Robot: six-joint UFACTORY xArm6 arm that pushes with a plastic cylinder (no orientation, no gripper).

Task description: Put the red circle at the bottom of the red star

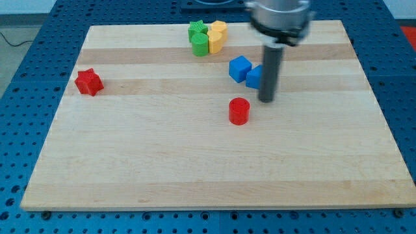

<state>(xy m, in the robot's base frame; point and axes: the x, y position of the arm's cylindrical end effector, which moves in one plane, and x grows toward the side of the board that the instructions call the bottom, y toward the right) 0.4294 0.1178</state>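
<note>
No readable text or labels anywhere

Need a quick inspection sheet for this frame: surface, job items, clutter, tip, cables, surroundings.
Surface: wooden board, light, lying flat on a blue perforated table.
Job's things: red circle near the board's middle; red star far off toward the view's left edge, well apart from it.
Clutter: green blocks and yellow blocks bunched at the view's top; two blue blocks right of centre, the second partly hidden by the rod.
Pincer: none fitted; my tip stands just to the view's right of the red circle, slightly above it, not touching.
Cables: a thin dark one at the view's upper left.
Surroundings: some plain pale surface seen beyond the table.
</note>
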